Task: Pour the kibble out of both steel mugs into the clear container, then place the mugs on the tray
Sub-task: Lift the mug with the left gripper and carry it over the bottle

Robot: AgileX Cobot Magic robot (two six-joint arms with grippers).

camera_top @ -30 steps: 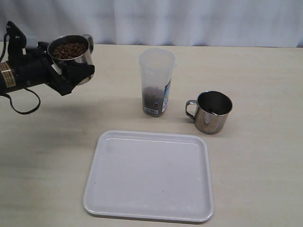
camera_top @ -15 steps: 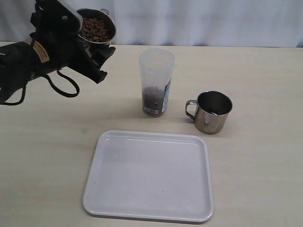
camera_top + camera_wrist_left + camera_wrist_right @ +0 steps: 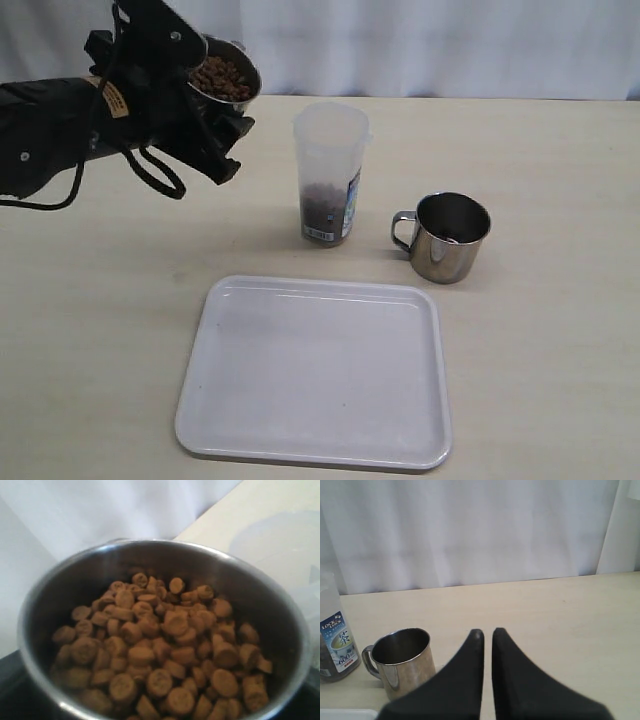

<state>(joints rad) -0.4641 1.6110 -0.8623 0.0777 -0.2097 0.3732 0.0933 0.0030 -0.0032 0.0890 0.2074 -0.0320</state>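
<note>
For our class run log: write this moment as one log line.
left end effector: grips kibble-filled mug aloft | right end effector: shut, empty | second mug: on table beside clear container

The left arm (image 3: 50, 135) is stretched in from the left edge of the exterior view and is raised in the air, with its wrist angled upward and to the right. A black cable (image 3: 160, 182) is looped beneath the wrist. The left gripper (image 3: 215, 120) is clamped around a steel mug (image 3: 228, 78), which is held tilted. The right gripper (image 3: 487, 633) is pointed forward, and its two dark fingers (image 3: 465, 680) are brought together until only a thin slit is left.
</note>
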